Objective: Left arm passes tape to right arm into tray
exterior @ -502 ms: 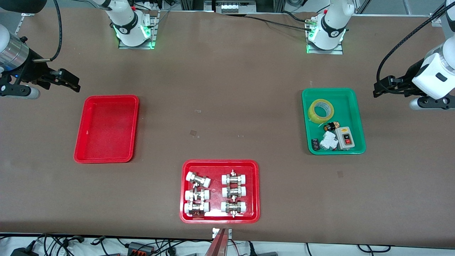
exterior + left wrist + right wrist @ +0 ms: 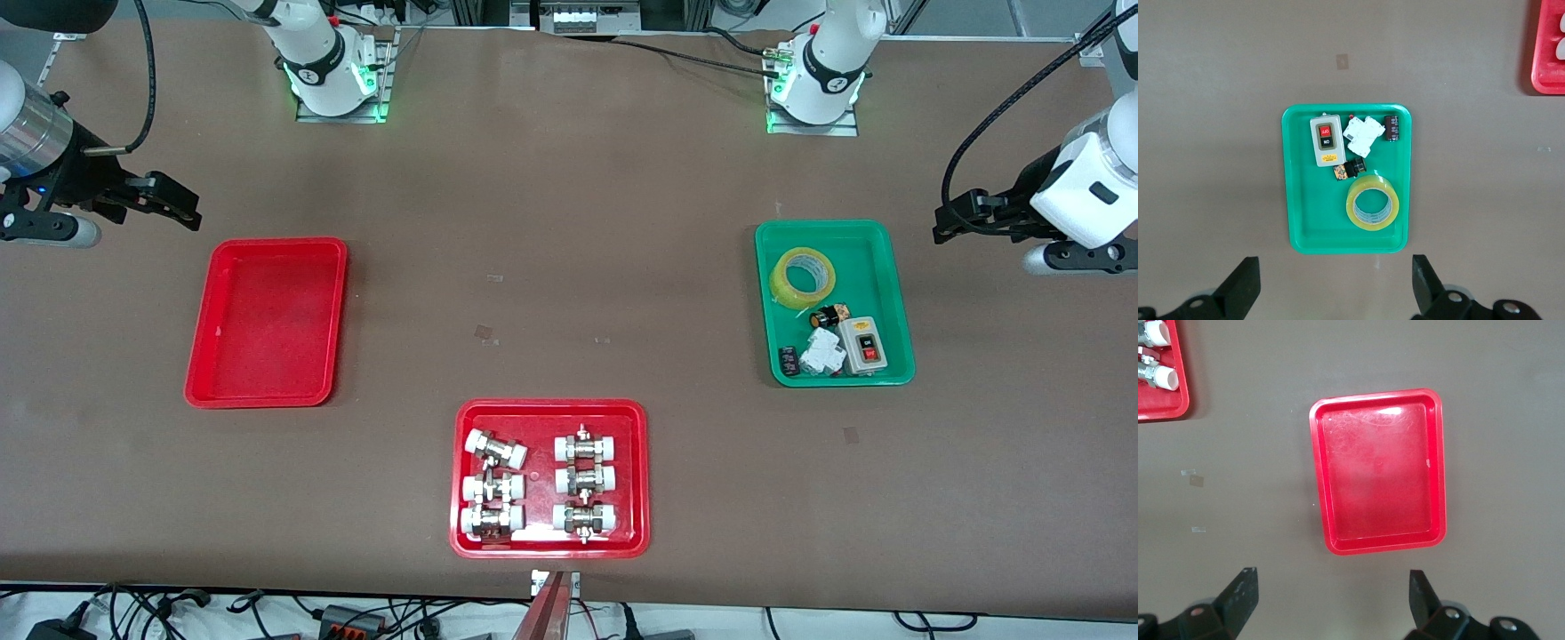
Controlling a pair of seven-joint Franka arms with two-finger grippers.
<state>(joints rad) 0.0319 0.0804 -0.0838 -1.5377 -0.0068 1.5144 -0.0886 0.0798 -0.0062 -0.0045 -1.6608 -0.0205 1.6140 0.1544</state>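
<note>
Both grippers hang wide open and empty: the left gripper [image 2: 1331, 290] above the table beside the green tray [image 2: 896, 293], the right gripper [image 2: 1331, 603] beside the red tray [image 2: 200, 347]. Nothing is picked yet, so you must bring the left one down over the tape [image 2: 803, 277] and close on its rim.

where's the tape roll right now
The tape lies flat in the green tray, toward the left arm's end of the table, farther from the front camera than the switch box.

White arms [image 2: 1098, 182]; black fingers [image 2: 1245, 287]; silver wrist [image 2: 31, 133].

robotics lab | two bolted arm bases [image 2: 338, 80] | brown bench [image 2: 569, 222] | cables [image 2: 356, 613]
</note>
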